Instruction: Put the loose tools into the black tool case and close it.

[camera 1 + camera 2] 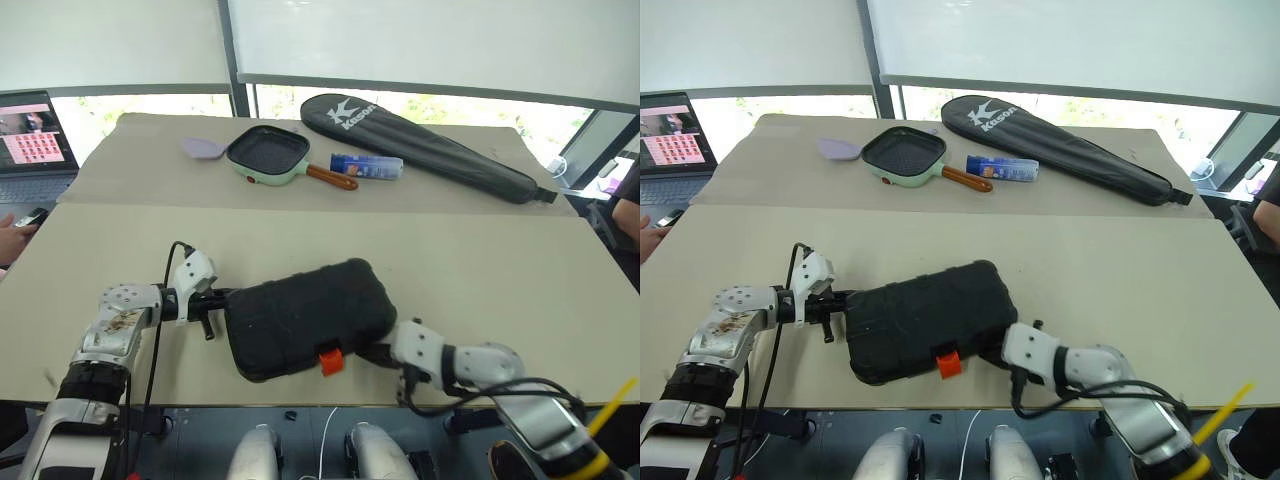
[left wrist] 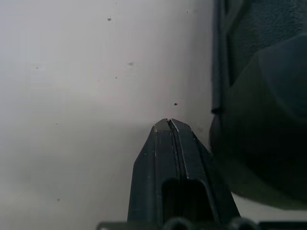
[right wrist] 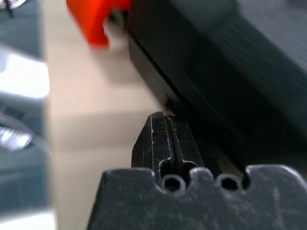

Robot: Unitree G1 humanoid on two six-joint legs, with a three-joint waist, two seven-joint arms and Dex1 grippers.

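- Black tool case lid down near desk front edge; orange latch probably unfastened.
- Left gripper and right gripper pinched together, empty, flanking case ends.
- Best pressing latch home while bracing opposite end.

Left pincer closed, pointing forward and inward, right pincer closed, angled inward opposite it

The tool case is black with a textured shell and a bright orange latch, lying on a plain beige table. Behind it are a black racket bag with a white logo, a pale green pan with a dark inside and brown handle, a lilac spatula, and a blue-and-white tube. Both arms are silver-white with black fingers
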